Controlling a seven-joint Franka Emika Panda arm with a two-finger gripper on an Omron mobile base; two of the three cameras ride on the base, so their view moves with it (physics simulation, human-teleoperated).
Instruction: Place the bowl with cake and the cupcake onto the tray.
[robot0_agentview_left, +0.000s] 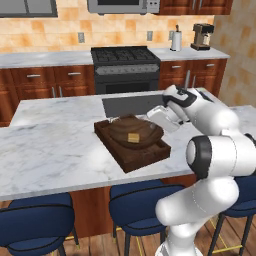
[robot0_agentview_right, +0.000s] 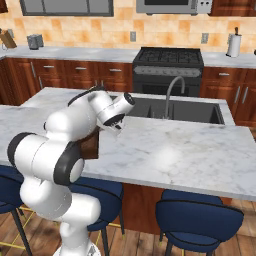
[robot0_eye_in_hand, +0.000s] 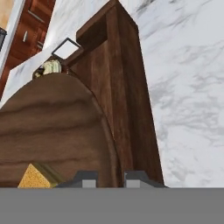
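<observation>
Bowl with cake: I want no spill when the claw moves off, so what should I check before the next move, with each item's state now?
1. The bowl with cake sits on the tray: ok.
2. Yellow cake piece lies inside the bowl: ok.
3. The cupcake on the tray: cannot tell; in the hand view it peeks past the bowl's far rim, near the tray's corner.
4. Claw clear of the bowl: cannot tell; its fingertips sit at the bowl's rim beside the tray wall.
5. Tray flat on the marble counter, away from its edge: ok.
</observation>
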